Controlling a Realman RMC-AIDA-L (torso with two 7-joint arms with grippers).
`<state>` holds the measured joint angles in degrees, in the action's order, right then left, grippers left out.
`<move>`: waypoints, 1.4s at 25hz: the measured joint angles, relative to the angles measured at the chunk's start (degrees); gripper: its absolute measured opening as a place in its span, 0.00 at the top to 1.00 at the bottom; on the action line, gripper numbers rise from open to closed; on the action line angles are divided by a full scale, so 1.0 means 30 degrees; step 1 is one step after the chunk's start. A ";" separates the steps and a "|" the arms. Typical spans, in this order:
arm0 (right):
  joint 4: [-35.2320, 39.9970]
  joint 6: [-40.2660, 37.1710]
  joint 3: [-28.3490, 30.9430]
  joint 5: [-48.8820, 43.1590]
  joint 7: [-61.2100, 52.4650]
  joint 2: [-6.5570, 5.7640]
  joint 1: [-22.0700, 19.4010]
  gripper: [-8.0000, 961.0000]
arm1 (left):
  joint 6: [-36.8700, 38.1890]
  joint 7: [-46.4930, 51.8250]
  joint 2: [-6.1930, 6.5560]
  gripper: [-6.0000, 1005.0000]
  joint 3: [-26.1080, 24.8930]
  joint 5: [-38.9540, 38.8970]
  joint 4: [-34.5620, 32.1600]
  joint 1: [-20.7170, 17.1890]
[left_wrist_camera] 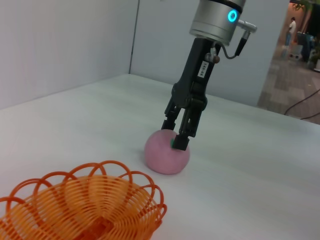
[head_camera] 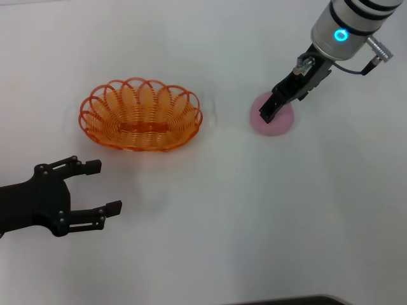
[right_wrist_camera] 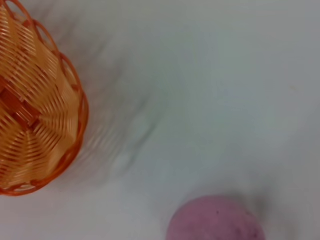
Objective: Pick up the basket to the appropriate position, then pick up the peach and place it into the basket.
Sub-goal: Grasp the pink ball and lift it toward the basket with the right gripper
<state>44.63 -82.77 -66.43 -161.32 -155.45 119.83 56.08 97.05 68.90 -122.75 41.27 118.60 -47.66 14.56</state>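
The white table (head_camera: 210,229) holds two things. The orange basket (head_camera: 141,115) sits toward the far left part. The pink peach (head_camera: 273,117) sits toward the far right edge, well apart from the basket.

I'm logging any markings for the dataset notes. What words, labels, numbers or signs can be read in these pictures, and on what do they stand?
No text can be read.
Small white sticker on the right arm above the right pincer, over the peach: print too small to read.
Basket, table, left pincer: no markings.
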 joint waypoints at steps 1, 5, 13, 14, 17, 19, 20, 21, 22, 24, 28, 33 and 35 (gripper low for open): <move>-0.0003 0.0040 -0.0069 0.0044 0.0006 0.0008 0.0000 0.05 | -0.0003 0.0000 0.0008 0.12 -0.0076 0.0023 0.0017 0.0001; -0.0072 0.0160 -0.0345 0.0451 0.0149 0.0030 0.0000 0.06 | 0.0012 -0.0001 0.0021 0.12 -0.0158 0.0042 0.0064 -0.0040; -0.0727 0.0620 -0.0874 0.0774 0.0217 0.0048 0.0103 0.06 | -0.0010 0.0000 0.0020 0.12 -0.0194 0.0068 0.0098 -0.0050; -0.0771 0.0663 -0.0881 0.0764 0.0165 0.0049 0.0113 0.06 | -0.0011 0.0000 0.0021 0.12 -0.0197 0.0070 0.0099 -0.0051; -0.0783 0.0747 -0.0891 0.0685 0.0006 0.0050 0.0117 0.06 | -0.0011 0.0000 0.0021 0.12 -0.0198 0.0075 0.0099 -0.0051; -0.0776 0.0754 -0.0891 0.0675 -0.0013 0.0049 0.0117 0.07 | -0.0011 0.0000 0.0021 0.12 -0.0197 0.0076 0.0099 -0.0051; -0.0740 0.0760 -0.0967 0.0655 -0.0029 0.0048 0.0117 0.07 | -0.0010 0.0001 0.0021 0.12 -0.0197 0.0076 0.0099 -0.0051; -0.0740 0.0760 -0.0967 0.0655 -0.0029 0.0048 0.0117 0.15 | -0.0009 0.0001 0.0021 0.12 -0.0196 0.0076 0.0098 -0.0051; -0.0733 0.0760 -0.1083 0.0648 -0.0028 0.0048 0.0117 0.24 | -0.0009 0.0000 0.0021 0.12 -0.0195 0.0076 0.0097 -0.0051; -0.0732 0.0762 -0.1443 0.0642 0.0011 0.0048 0.0116 0.32 | -0.0009 0.0000 0.0020 0.12 -0.0192 0.0077 0.0097 -0.0051; -0.0632 0.0790 -0.2051 0.0697 0.0048 0.0047 0.0039 0.49 | -0.0027 0.0001 0.0020 0.12 -0.0190 0.0077 0.0122 -0.0074; -0.0135 0.0802 -0.1994 0.0775 0.0107 0.0048 -0.0143 0.55 | -0.0305 0.0001 0.0020 0.12 -0.0192 0.0077 0.0254 -0.0096; 0.0070 0.0802 -0.1978 0.0933 0.0116 0.0043 -0.0183 0.58 | -0.0310 0.0001 0.0031 0.12 -0.0191 0.0076 0.0332 -0.0105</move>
<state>44.84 -80.36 -72.37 -158.52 -155.10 119.96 55.53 96.12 68.90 -122.66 40.70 118.83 -46.67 14.25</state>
